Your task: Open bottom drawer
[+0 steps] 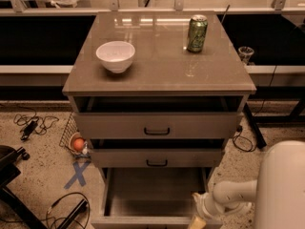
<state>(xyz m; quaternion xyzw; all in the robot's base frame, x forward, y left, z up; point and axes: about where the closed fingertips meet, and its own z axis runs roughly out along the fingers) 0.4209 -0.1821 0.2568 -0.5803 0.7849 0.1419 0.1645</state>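
Observation:
The grey-taupe cabinet (157, 56) has three drawers. The bottom drawer (152, 194) is pulled far out, its plain grey inside showing; its front lies at the frame's lower edge and its handle is out of view. The middle drawer (157, 157) and the top drawer (157, 125) each stand slightly out, with black bar handles. My gripper (196, 221) is at the bottom drawer's front right corner, at the end of my white arm (233, 197), and is cut off by the frame's edge.
A white bowl (115, 56) and a green can (196, 33) stand on the cabinet top. On the floor at the left are a wire basket with an orange ball (77, 143), a blue tape cross (76, 174), cables (31, 125) and a dark chair base (12, 175).

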